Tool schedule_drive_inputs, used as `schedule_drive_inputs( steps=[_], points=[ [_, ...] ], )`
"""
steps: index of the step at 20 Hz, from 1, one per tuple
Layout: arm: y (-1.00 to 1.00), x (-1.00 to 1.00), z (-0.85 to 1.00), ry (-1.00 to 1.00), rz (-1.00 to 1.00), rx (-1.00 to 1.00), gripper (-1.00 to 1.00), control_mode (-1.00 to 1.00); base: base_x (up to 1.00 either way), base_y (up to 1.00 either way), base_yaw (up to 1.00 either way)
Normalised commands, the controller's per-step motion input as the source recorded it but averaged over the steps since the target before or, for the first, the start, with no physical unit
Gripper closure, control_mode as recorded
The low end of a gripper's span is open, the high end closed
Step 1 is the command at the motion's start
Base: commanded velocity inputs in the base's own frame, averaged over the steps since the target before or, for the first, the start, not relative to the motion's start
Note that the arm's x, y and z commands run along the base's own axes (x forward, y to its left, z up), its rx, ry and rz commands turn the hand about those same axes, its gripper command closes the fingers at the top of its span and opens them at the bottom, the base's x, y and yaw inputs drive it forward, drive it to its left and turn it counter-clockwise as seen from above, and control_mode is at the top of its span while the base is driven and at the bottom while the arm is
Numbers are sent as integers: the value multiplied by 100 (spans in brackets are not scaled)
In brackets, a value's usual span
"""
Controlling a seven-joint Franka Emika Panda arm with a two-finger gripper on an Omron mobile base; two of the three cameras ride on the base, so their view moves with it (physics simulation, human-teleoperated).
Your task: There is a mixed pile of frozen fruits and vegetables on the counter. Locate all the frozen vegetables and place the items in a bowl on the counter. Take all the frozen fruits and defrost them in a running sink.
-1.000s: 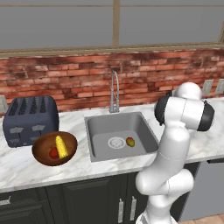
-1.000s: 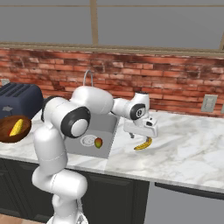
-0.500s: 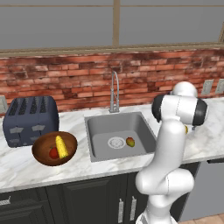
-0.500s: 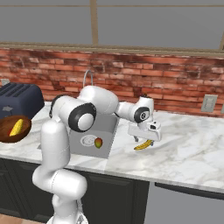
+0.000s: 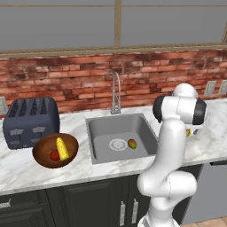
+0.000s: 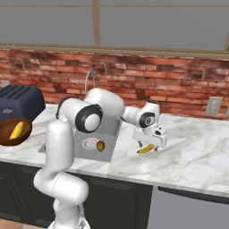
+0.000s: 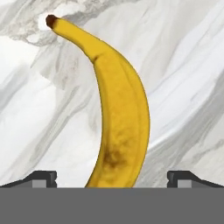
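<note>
Gripper (image 6: pixel 149 144) w/ fingers spread wide, nothing held, hovers right over curved yellow banana (image 7: pixel 118 113) on white marble counter (image 6: pixel 197 152), right of grey metal sink (image 5: pixel 119 142). Banana's long axis runs between fingertips, crosswise to their closing line.

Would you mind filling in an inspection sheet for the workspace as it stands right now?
Surface: white marble counter, grey veins, over dark cabinets.
Job's things: wooden bowl holds the corn cob and red tomato; round orange-red fruit lies in the sink beside the drain; banana lies on the counter right of the sink.
Clutter: dark toaster behind the bowl.
Tool: tool open, low over the banana, fingertips on either side of it, not closed.
Cables: nothing seen.
Surroundings: brick wall, window above, wall outlets; running water cannot be made out at the faucet.
</note>
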Motion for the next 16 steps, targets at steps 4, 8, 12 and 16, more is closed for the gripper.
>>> schedule_drive_inputs(
  steps=[4,8,12,16],
  points=[
    [0,0,-24,0,0,2,-100,-100,0,0,0],
    [0,0,-27,0,-1,2,100,-100,0,0,0],
    [0,1,-13,0,0,1,100,-100,0,0,0],
    [5,1,4,0,-2,0,100,-100,0,0,0]
  ],
)
